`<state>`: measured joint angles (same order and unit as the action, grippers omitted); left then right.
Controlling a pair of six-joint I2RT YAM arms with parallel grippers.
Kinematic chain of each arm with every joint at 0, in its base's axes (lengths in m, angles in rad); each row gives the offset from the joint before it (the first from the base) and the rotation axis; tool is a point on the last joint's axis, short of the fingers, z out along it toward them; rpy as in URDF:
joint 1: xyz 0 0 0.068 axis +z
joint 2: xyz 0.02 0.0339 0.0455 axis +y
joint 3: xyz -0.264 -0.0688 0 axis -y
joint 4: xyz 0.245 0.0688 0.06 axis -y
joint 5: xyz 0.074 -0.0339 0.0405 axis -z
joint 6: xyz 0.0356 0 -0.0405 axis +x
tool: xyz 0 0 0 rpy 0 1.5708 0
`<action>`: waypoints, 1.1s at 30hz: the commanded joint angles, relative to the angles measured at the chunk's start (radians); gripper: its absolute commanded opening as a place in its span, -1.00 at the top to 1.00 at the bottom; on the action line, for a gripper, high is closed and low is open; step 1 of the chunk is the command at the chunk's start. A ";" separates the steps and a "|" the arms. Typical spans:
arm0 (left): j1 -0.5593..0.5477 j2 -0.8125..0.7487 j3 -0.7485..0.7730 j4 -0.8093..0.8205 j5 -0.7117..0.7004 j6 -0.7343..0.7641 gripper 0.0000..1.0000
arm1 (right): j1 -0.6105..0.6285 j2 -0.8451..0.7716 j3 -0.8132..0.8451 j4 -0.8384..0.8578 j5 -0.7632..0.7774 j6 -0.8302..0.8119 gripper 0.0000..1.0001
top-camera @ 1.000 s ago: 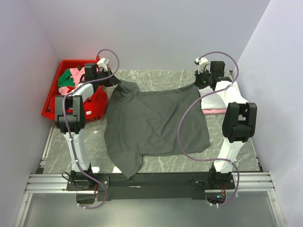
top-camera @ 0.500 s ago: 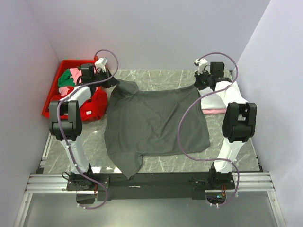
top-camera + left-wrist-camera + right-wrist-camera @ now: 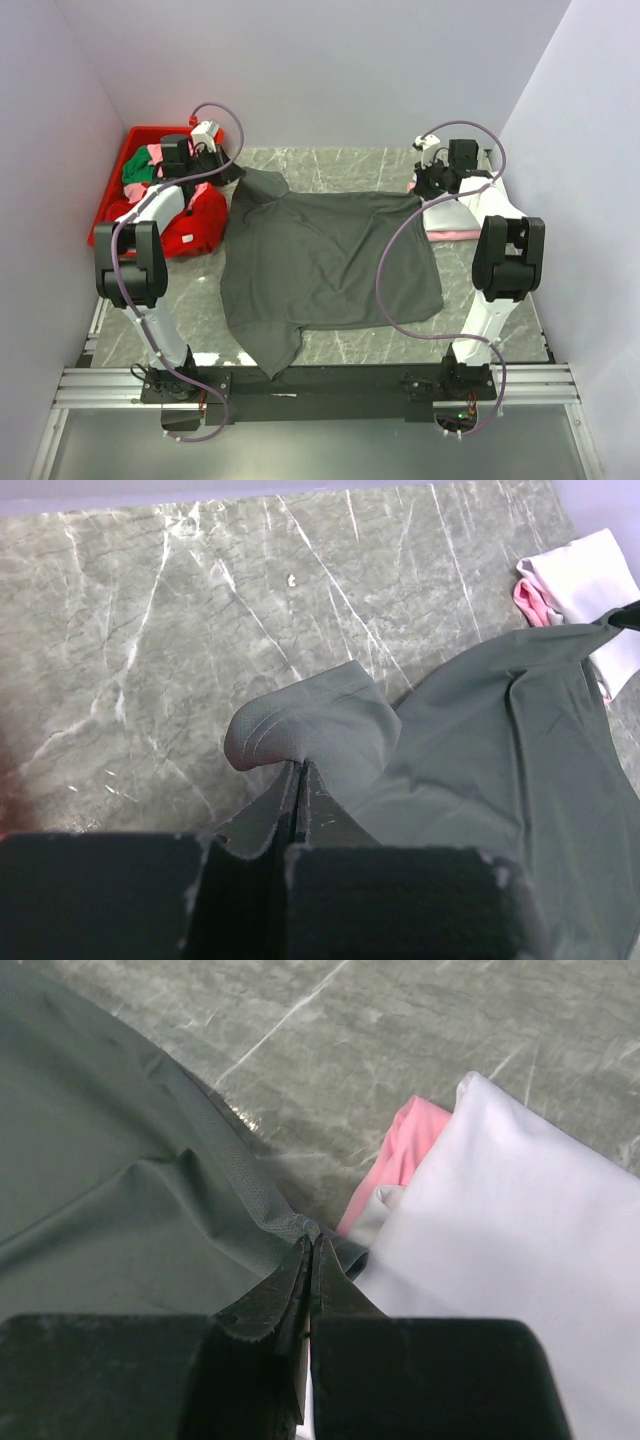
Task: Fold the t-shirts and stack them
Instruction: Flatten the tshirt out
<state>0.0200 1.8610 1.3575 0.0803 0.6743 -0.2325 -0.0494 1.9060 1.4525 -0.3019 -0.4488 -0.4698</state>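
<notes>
A large dark grey t-shirt [image 3: 325,260] lies spread across the middle of the table. My left gripper [image 3: 232,176] is shut on its far left corner, where a sleeve bulges over the tips [image 3: 300,765]. My right gripper [image 3: 420,192] is shut on the far right hem corner [image 3: 312,1240] of the same shirt. Folded white [image 3: 500,1220] and pink [image 3: 400,1150] t-shirts lie stacked just right of that gripper; the stack [image 3: 450,218] sits under my right arm in the top view. Red [image 3: 190,225], pink and green [image 3: 140,172] shirts lie in and over the bin.
A red plastic bin [image 3: 108,215] stands at the far left against the wall, with a red shirt hanging over its near side. Grey walls close in the left, back and right. Bare marble [image 3: 150,630] shows beyond the dark shirt's far edge.
My left gripper has raised the dark shirt's corner a little, my right gripper came down slightly, and the far edge looks much the same between them.
</notes>
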 commanded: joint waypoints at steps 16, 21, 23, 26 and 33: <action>0.003 0.132 0.192 -0.019 0.024 0.004 0.99 | 0.045 0.169 0.273 -0.051 0.077 -0.200 1.00; 0.005 0.173 0.252 -0.031 0.005 0.012 0.99 | 0.089 0.183 0.253 0.010 0.139 -0.273 1.00; 0.005 0.182 0.268 -0.037 -0.004 0.021 0.99 | 0.092 0.192 0.253 0.027 0.159 -0.294 1.00; 0.009 0.202 0.316 -0.057 -0.018 0.030 0.99 | 0.097 0.217 0.279 0.035 0.173 -0.302 1.00; 0.018 0.268 0.408 -0.109 -0.028 0.039 0.99 | 0.098 0.287 0.374 0.006 0.194 -0.296 1.00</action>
<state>0.0296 2.1071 1.6932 -0.0105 0.6559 -0.2218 0.0498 2.1822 1.7634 -0.3161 -0.2775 -0.7540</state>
